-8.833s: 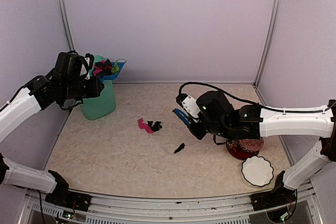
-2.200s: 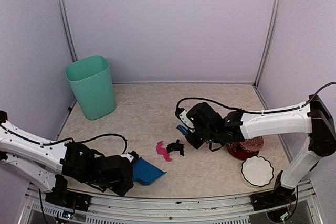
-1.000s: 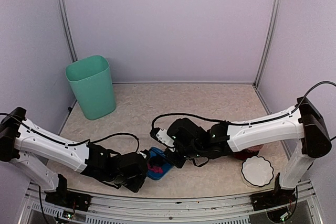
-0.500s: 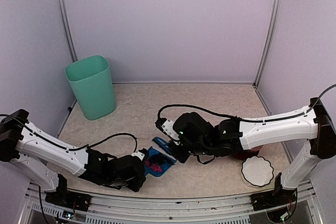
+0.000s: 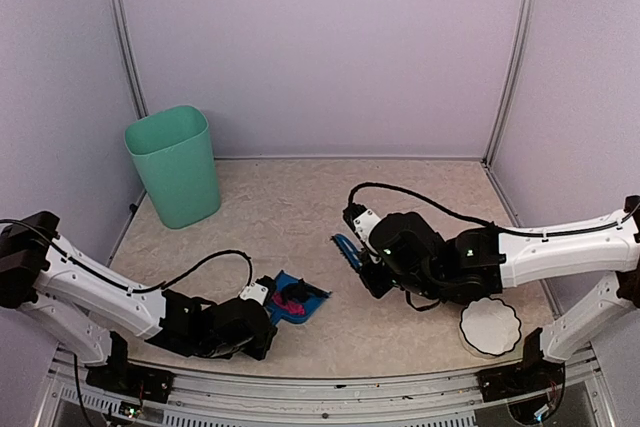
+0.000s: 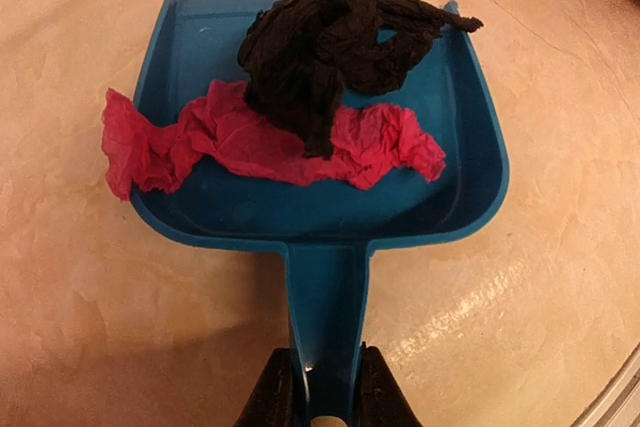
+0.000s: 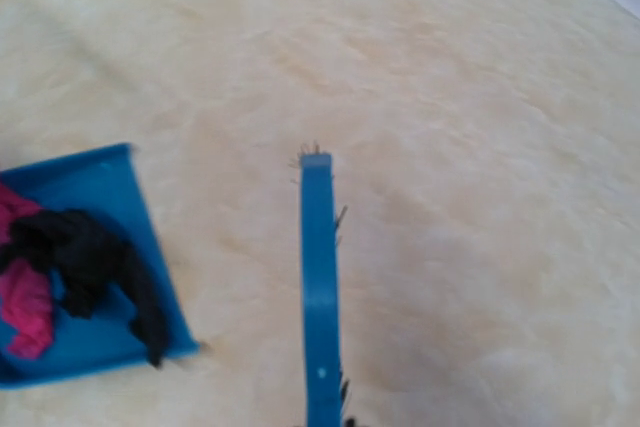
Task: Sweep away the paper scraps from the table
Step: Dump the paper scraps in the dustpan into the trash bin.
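Note:
A blue dustpan lies on the beige table near the front. A pink paper scrap and a black one sit inside it. My left gripper is shut on the dustpan's handle, one finger on each side. In the top view the left gripper is just left of the pan. My right gripper holds a blue brush to the right of the pan, apart from it. In the right wrist view the brush points away from me and its fingers are out of frame.
A teal bin stands at the back left against the wall. A white scalloped dish sits at the front right beside the right arm. Pale walls with metal posts close in the table on three sides.
The right arm has pulled the brush back to the right, away from the dustpan's mouth. The pink and black scraps now rest in the pan. The left gripper still grips the handle.

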Controlling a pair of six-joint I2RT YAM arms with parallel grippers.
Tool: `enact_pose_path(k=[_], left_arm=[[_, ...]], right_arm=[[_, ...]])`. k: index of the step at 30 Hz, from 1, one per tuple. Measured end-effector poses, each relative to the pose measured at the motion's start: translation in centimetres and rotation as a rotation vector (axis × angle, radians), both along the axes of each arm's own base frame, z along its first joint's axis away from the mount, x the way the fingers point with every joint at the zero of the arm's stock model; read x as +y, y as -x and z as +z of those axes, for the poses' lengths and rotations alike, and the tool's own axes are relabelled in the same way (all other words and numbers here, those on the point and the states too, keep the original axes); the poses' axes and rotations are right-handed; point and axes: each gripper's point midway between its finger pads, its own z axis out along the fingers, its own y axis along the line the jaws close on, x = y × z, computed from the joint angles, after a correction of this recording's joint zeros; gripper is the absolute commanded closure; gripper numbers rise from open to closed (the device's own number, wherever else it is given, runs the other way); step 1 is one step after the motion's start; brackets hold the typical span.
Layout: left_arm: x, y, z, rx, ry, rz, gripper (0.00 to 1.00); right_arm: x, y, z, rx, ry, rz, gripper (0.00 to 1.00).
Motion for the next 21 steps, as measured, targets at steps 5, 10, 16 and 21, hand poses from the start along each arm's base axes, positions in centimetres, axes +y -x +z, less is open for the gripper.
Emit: enact_pose_path(k=[5,10,16,21], left_arm=[[0.4,-1.3,0.6,-0.031,-0.009,0.03,1.0],[-0.3,-3.5,4.3,-0.094,0.045,0.061,1.0],[-0.1,-7.5,10.9,-0.194,0.115,0.126,1.0],[1.3,-11.1,16.9,-0.276,0.153,0.189,1.0]], right_arm=[[-2.7,-1.1,0.5,-0.014,-0.054,-0.081,1.0],[-5.5,-2.3,0.0,-0.009,-0.108,-0.166,1.0],[-7.9,-3.4,-1.3,0.015,-0.159,-0.235,1.0],[-8.1,-3.7,-1.2,0.013,-0.189,-0.242,1.0]])
